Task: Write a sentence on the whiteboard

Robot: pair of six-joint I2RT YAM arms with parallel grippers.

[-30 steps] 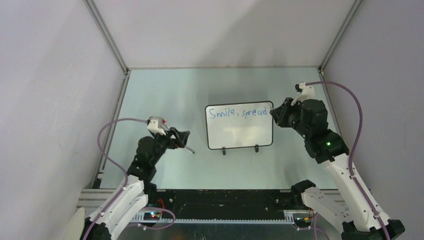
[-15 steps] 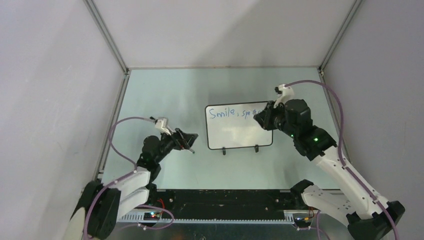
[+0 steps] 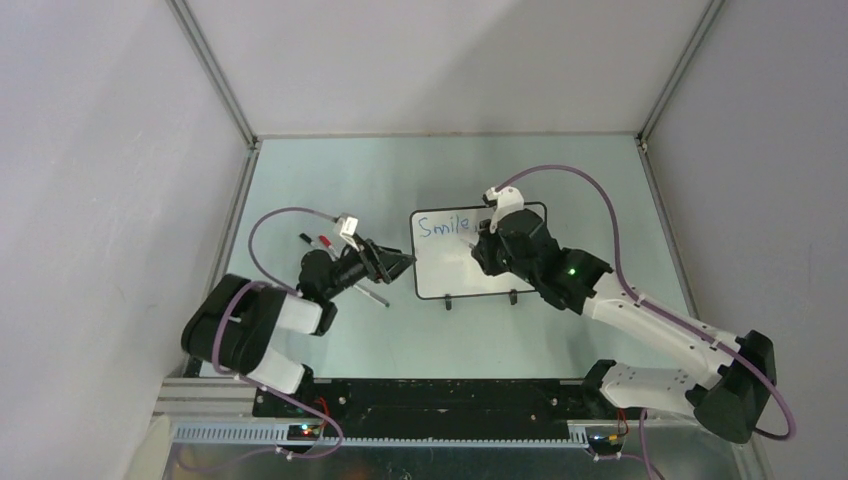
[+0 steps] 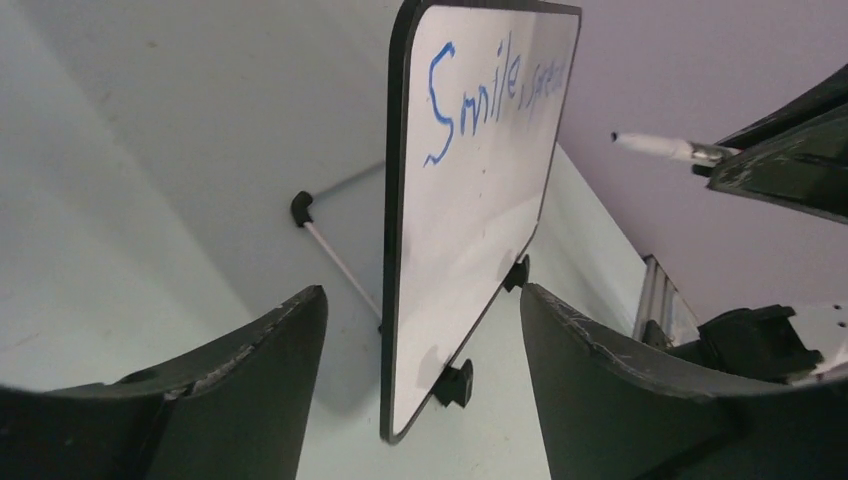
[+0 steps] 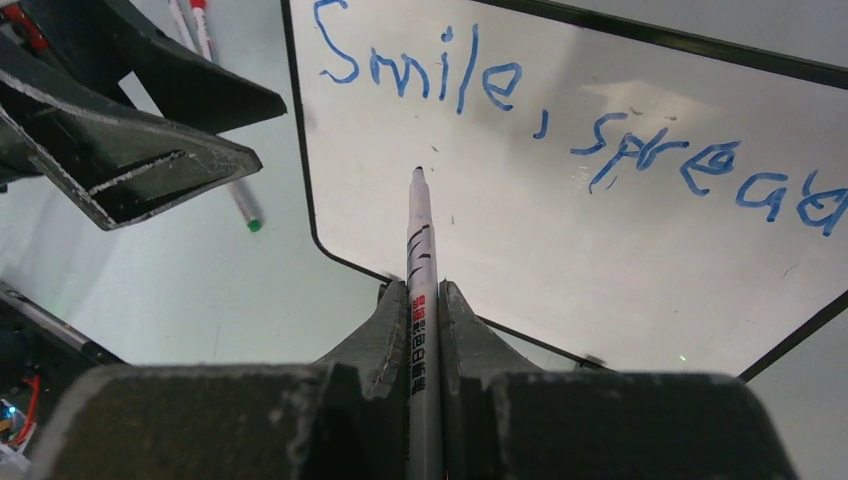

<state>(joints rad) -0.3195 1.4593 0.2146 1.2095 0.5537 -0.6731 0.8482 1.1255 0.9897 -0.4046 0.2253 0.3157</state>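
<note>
At the middle of the pale green, faintly glossy table the whiteboard stands on its two small black feet, a smooth white rectangle in a thin black frame with rounded corners. From my seat I read the sentence in blue, slightly wobbly handwriting along its top: "Smile, spread", with the end cut off in the right wrist view and hidden behind the arm from above. The right gripper has its scuffed black fingers pinched tight on a slim white marker printed with dark bands and small red characters. The marker points straight out between them, its dark tip over the blank area just under "Smile"; I cannot tell whether the tip touches the surface. The left gripper sits at the board's left edge with its jaws spread wide. In its own camera the board's black edge rises between the two curved, matte fingers, with a gap on each side, so nothing is held there. On the table beside the left arm lie loose pens: a thin one with a green end near the board's lower left corner, and a red-capped one with a dark one farther left.
</note>
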